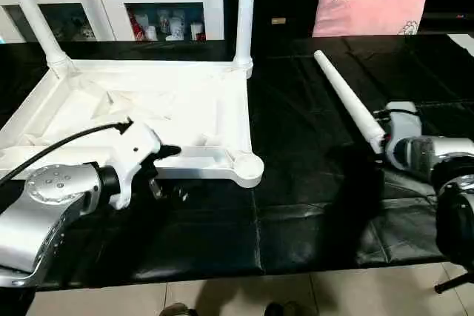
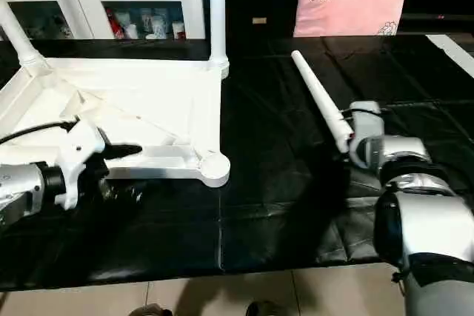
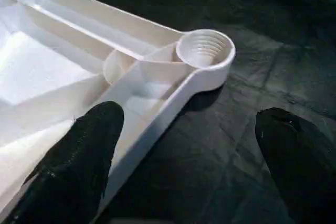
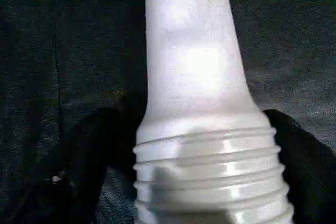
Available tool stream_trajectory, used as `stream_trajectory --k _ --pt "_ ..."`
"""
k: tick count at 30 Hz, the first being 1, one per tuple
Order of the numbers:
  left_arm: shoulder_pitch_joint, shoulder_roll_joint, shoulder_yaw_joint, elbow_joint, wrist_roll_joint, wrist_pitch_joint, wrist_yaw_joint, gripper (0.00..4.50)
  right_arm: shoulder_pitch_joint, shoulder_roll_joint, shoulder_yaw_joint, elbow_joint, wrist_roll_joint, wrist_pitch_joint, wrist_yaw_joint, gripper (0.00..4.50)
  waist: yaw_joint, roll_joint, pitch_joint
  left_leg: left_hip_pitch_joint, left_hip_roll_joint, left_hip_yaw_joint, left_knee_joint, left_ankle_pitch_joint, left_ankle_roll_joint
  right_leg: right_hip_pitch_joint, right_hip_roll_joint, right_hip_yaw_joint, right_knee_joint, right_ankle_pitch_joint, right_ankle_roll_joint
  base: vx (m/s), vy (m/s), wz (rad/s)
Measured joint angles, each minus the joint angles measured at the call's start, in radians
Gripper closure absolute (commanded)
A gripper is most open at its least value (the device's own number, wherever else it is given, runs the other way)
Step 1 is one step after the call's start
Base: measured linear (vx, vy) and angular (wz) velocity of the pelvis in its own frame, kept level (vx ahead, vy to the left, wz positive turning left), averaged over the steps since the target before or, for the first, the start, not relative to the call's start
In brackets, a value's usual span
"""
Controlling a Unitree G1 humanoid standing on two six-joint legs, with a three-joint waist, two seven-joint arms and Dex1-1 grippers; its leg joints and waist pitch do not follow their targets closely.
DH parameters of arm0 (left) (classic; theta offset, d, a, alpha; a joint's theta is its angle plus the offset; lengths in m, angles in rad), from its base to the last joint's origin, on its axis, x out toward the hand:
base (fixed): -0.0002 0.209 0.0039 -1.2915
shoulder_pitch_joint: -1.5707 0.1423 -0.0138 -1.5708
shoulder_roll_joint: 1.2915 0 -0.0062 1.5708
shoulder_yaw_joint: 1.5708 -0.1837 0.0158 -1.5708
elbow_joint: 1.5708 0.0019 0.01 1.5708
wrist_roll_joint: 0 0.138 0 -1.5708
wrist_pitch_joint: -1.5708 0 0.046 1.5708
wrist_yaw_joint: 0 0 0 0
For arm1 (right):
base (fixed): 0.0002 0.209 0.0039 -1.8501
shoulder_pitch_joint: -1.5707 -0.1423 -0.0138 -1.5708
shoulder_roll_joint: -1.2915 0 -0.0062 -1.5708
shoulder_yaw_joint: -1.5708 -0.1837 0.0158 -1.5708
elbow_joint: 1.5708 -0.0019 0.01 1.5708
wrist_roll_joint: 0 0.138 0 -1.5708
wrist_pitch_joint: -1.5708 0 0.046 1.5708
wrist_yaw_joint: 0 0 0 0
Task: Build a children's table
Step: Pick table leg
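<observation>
Two legs (image 1: 244, 12) already stand in the far sockets of the upturned tabletop (image 1: 148, 109), left of centre on the black mat (image 1: 296, 183). The loose leg (image 1: 348, 101) lies to the right. Its threaded end sits between the right gripper (image 4: 207, 156)'s spread fingers; these should close squarely there. The left gripper (image 3: 184, 150), jaws wide, straddles the near rim and should steady it beside the empty near-right socket (image 3: 205, 48).

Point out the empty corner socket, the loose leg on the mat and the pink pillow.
empty corner socket (image 3: 205, 48), left wrist view, its threaded inside.
loose leg (image 1: 348, 101), left eye view, middle of its tapered shaft.
pink pillow (image 1: 370, 7), left eye view, middle of its front.
</observation>
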Motion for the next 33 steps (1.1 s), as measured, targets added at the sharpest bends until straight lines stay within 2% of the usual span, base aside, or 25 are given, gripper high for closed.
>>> stream_trajectory --k 1,4,5,9,16,25,29,33 --pt "0.006 0.0 -0.004 -0.007 -0.005 0.002 -0.004 0.0 0.0 0.003 0.0 0.0 0.0 0.0 0.0 0.62 0.0 -0.001 0.0 0.0 0.0 0.0 0.0 0.0 0.0 0.0 0.0 0.0 0.0 0.0 0.0 0.0 0.0 0.0" --pt "0.011 0.0 -0.01 -0.015 -0.02 0.006 -0.011 0.0 0.0 0.011 -0.001 0.0 0.0 0.0 -0.001 0.7 0.004 -0.003 0.0 -0.001 0.0 0.0 0.002 0.0 0.0 0.0 0.0 0.0 0.001 0.0 0.0 0.0 0.0 0.0" --pt "0.011 0.0 -0.01 -0.016 -0.025 0.007 -0.011 0.0 0.0 0.014 -0.001 0.0 0.0 -0.002 -0.001 0.91 0.004 -0.003 0.0 -0.001 0.0 0.0 0.002 0.0 0.0 0.0 0.0 0.0 0.001 0.0 0.0 0.0 0.0 0.0" --pt "0.007 -0.032 -0.005 -0.016 -0.054 0.024 -0.007 0.0 0.0 0.025 -0.009 -0.001 0.002 -0.019 -0.007 1.18 0.005 -0.003 0.0 -0.001 0.0 0.0 0.004 0.0 0.0 0.0 -0.001 0.0 0.003 0.0 0.0 0.0 0.0 0.0" --pt "-0.033 -0.065 -0.007 0.012 -0.077 0.021 0.003 0.0 0.003 0.044 -0.025 -0.002 0.009 -0.038 -0.03 1.69 0.005 -0.003 -0.001 -0.001 0.0 0.001 0.005 0.0 0.0 0.001 -0.001 0.0 0.004 0.0 0.0 0.0 0.0 0.0" --pt "-0.094 -0.136 -0.016 0.093 -0.054 -0.025 0.077 0.0 0.015 0.056 -0.077 -0.003 0.042 -0.05 -0.078 1.73 0.002 -0.008 -0.003 -0.002 0.0 0.001 0.006 0.0 0.0 0.0 -0.001 0.0 0.004 0.0 0.0 0.0 0.0 0.0" --pt "-0.11 -0.164 -0.018 0.132 -0.038 -0.052 0.103 0.0 0.023 0.08 -0.107 -0.008 0.065 -0.089 -0.106 1.73 -0.004 -0.009 -0.003 -0.002 0.0 0.001 0.007 0.0 0.0 0.0 -0.001 0.0 0.004 0.0 0.0 0.0 0.0 0.0" --pt "-0.123 -0.191 -0.021 0.171 -0.03 -0.076 0.121 0.0 0.027 0.091 -0.119 -0.009 0.082 -0.111 -0.109 1.73 -0.004 -0.009 -0.003 -0.002 0.0 0.001 0.007 0.0 0.0 0.0 -0.001 0.0 0.005 0.0 0.0 0.0 0.0 0.0"
